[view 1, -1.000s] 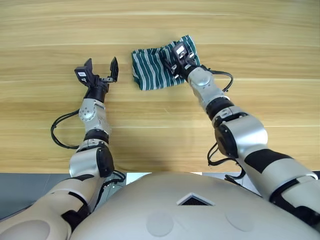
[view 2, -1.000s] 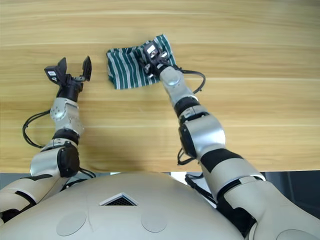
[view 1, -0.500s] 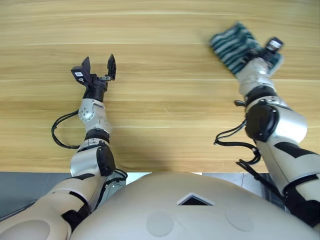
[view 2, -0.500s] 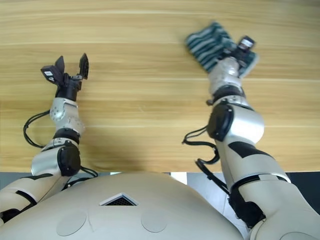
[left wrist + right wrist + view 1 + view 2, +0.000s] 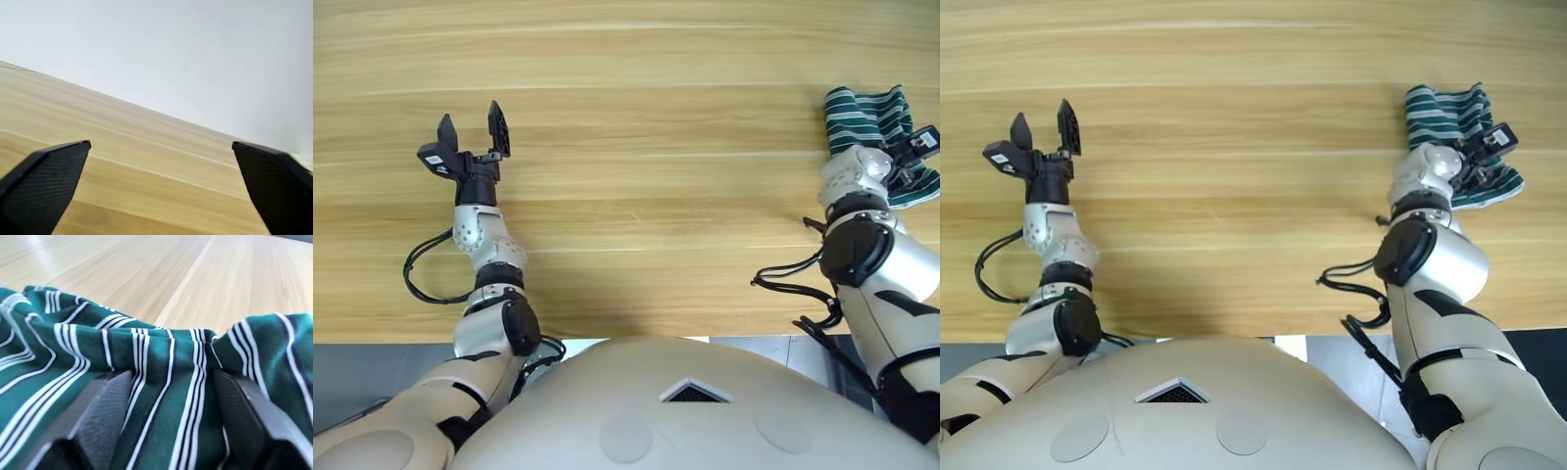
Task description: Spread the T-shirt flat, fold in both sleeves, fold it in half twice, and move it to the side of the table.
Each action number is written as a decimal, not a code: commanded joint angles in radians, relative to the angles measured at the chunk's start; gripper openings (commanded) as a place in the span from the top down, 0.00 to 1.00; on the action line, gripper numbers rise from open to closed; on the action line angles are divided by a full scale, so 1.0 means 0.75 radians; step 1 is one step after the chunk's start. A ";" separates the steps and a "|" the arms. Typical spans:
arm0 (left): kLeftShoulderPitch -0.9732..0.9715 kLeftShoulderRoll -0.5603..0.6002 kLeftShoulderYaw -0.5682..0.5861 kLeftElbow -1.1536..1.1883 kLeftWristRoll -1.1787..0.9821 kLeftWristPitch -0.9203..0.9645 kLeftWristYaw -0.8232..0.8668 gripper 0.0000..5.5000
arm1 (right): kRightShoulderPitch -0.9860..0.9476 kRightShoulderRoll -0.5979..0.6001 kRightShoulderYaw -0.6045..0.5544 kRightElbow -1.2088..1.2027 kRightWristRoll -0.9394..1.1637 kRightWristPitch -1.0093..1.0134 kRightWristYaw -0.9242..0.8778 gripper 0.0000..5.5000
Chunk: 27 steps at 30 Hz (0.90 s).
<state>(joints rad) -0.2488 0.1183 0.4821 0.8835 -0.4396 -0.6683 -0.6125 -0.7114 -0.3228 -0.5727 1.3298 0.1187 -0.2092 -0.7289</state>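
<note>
T-shirt, green with thin white stripes, lies as a small folded bundle on the wooden table, far over on my right side and close to the edge of what the head camera takes in. Its near end sits under the end of my right arm, and the rest fans out toward the far side of the table.

From the right wrist camera I see the right gripper closed down on the cloth. Its two dark fingers stand one on either side of a thick, bunched fold, and the striped fabric fills the gap between them completely. The cloth puckers where it is pinched and spreads out beyond the fingertips onto the bare wood.

My left gripper is well apart from the shirt, out over the left part of the table. Its jaws are spread wide and hold nothing. In the left wrist camera both black fingertips frame a stretch of pale wood grain, with a plain light wall rising past the table's far edge. The left fingertips do not touch the tabletop but hang above it.
</note>
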 commanded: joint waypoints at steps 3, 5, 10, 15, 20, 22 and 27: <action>0.332 -0.079 0.082 -0.063 -0.072 -0.122 0.015 0.02 | -0.202 0.361 0.639 -0.051 -0.574 -0.431 -0.035 0.45; 0.339 -0.087 0.085 -0.150 -0.101 -0.124 0.019 0.02 | -0.206 0.522 0.817 -0.047 -0.700 -0.508 0.078 0.45; 0.308 -0.154 0.067 -0.157 -0.035 -0.198 0.151 0.02 | -0.058 0.717 1.054 0.012 -0.841 -0.512 0.277 0.45; 0.215 -0.188 -0.053 0.050 0.329 -0.327 0.507 0.02 | 0.061 0.697 1.030 0.013 -0.758 -0.506 0.419 0.45; 0.124 -0.176 -0.279 0.092 0.806 -0.359 0.887 0.02 | 0.161 0.627 0.919 -0.047 -0.601 -0.594 0.501 0.45; 0.117 -0.180 -0.390 0.101 0.958 -0.363 1.005 0.02 | 0.233 0.601 0.922 -0.090 -0.584 -0.655 0.511 0.45; 0.119 -0.262 -0.583 0.179 1.033 -0.363 1.067 0.10 | 0.442 0.510 0.926 -0.326 -0.601 -0.777 0.426 0.45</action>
<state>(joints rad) -0.2753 0.0285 0.0874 0.8973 0.3591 -0.9388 0.1982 -0.4394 0.0876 0.1155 1.1412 -0.3102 -0.7721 -0.3749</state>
